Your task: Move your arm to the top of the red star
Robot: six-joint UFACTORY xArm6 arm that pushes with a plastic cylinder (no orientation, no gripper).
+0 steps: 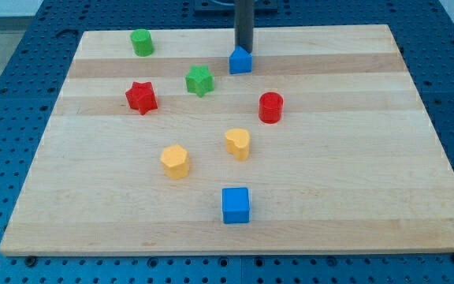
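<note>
Here, a small red star-shaped block (141, 97) lies flat on a pale wooden board (345, 189), toward the board's left edge and in its upper half. Its points are stubby and its colour is a bright, even red. To its right, a little higher, sits a green star-shaped block (199, 80). A green cylinder-like block (141, 42) stands near the board's top-left corner.

My straight dark rod comes down upright from the view's top, near the middle of the board's top edge. My tip (244, 49) touches or nearly touches the top of a blue house-shaped block (240, 61). It is well apart from the red star, up and to its right. The rod has no jaws, so it grasps nothing.

A red cylinder block (270, 107) sits right of centre. A yellow heart-like block and a yellow hexagonal block lie around the board's middle, and a blue cube (236, 205) rests near the bottom edge. No writing or labels can be read.
</note>
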